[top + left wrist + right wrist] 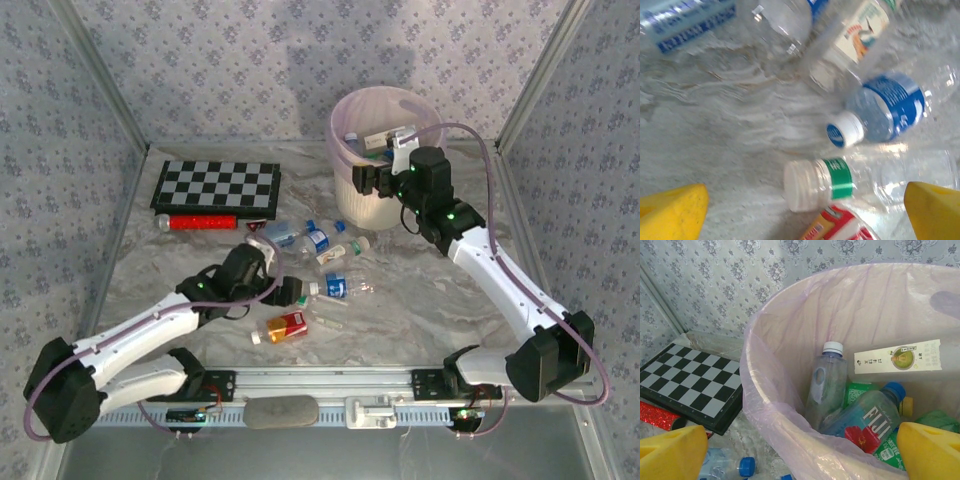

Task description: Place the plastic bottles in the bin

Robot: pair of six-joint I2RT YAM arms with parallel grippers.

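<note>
Our right gripper (801, 442) hung spread and empty above the bin (760, 390), far right, with bottles (827, 385) lying inside. Our left gripper (805, 207), fingers apart, hovered over a green-banded bottle (837, 182) mid-table. We judged that moving to the red-and-orange-labelled bottle and closing on that came next.

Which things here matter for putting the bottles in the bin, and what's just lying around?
For the job:
- loose bottles
- binned bottles
- bin

Just lying about:
- chessboard
- red stick
</note>
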